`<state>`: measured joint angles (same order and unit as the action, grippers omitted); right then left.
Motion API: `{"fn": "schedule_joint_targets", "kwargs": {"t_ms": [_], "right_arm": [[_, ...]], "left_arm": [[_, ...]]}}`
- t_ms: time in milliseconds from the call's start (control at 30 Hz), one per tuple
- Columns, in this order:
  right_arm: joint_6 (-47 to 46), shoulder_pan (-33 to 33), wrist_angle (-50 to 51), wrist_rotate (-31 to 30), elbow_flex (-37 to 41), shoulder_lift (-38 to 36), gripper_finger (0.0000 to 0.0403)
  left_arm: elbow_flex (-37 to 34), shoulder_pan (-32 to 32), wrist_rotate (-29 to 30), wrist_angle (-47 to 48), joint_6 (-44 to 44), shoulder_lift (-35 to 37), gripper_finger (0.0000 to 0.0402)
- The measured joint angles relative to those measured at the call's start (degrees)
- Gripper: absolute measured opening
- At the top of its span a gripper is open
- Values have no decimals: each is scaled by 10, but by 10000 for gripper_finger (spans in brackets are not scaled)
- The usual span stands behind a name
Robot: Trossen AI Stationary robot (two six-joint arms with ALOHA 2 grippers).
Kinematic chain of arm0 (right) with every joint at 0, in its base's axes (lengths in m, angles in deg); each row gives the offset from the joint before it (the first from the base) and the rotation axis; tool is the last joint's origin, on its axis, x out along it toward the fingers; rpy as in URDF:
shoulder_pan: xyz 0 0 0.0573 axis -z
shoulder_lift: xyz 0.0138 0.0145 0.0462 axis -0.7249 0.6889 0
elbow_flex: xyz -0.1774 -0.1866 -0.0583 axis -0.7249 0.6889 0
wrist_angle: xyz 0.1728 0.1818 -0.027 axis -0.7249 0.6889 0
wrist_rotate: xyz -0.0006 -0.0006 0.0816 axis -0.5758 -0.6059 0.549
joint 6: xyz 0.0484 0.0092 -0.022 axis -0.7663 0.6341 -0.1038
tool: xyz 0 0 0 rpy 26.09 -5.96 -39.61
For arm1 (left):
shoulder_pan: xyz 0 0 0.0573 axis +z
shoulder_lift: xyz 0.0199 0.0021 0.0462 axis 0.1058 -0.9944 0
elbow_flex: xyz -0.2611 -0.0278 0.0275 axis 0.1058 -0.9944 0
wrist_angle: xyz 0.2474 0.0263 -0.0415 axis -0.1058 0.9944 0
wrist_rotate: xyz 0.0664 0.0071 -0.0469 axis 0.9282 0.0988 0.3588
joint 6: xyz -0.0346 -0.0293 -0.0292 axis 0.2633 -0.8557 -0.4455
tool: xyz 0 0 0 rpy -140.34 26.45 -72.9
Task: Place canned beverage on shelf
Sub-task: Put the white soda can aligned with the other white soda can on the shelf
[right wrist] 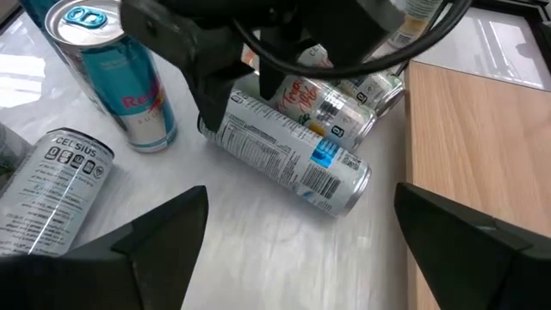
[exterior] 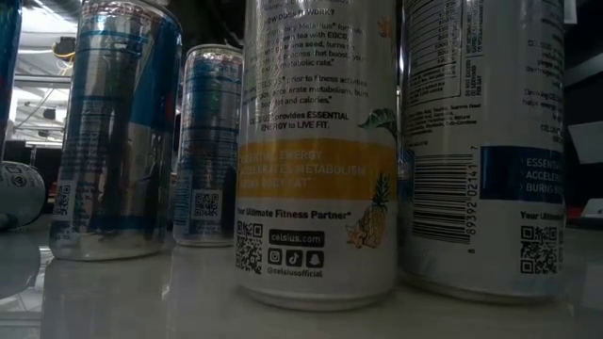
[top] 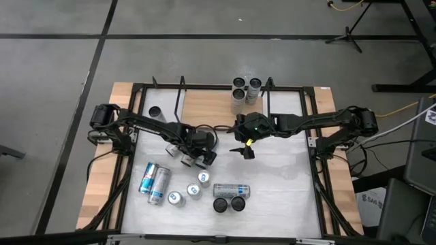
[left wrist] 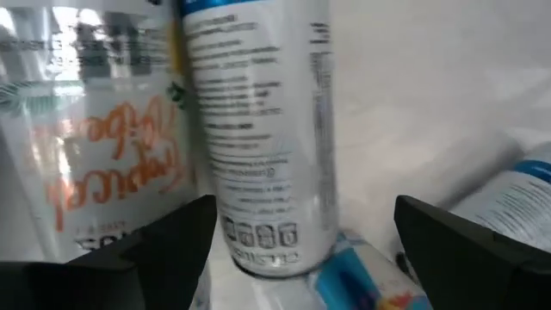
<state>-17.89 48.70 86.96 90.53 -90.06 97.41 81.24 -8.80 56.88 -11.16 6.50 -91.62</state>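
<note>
Your left gripper [top: 193, 158] is low over the lying silver-and-white cans [top: 187, 160] on the white bench [top: 286, 194], fingers spread wide around one can [right wrist: 293, 160], not pinching yet. So you are at the grab step: next, squeeze. The right gripper [top: 246, 151] waits mid-bench, fingers spread, holding nothing. The light-brown wooden shelf [top: 208, 109] lies behind them.

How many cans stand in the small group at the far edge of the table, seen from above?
3 cans: two side by side, a third just nearer the middle of the table. A fourth may be hidden there.
</note>
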Motion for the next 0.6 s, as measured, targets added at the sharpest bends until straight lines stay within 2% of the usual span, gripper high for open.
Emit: {"fn": "schedule_joint_targets", "kwargs": {"t_ms": [600], "right_arm": [[0,0,-1,0,0,0,363]], "left_arm": [[-1,0,10,-14,25,-47,349]]}}
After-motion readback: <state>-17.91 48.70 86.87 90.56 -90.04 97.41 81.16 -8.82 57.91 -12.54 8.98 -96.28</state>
